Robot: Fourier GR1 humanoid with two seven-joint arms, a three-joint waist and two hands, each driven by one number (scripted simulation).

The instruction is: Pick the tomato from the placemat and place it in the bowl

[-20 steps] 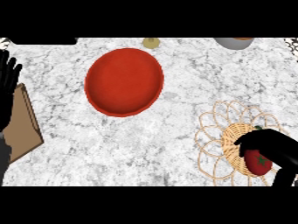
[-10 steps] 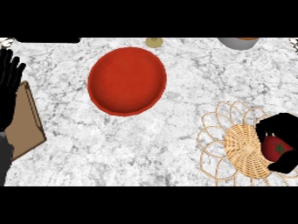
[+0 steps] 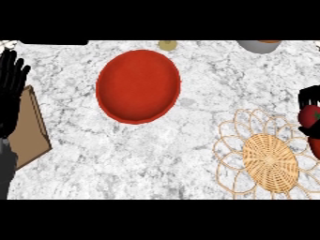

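Red bowl (image 3: 138,86) holds nothing. Right hand (image 3: 319,101) right of bowl, fingers curled round tomato (image 3: 312,116). Left hand (image 3: 2,96) left of bowl, fingers straight, upright.

- Our right hand (image 3: 319,108) runs off the right edge, its fingers hiding part of the tomato (image 3: 310,116).
- The grey dish (image 3: 259,45) is cut by the top band.

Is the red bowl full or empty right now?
Empty. The red bowl shows only its bare inside, and the tomato is held in the right hand, off by the woven placemat.
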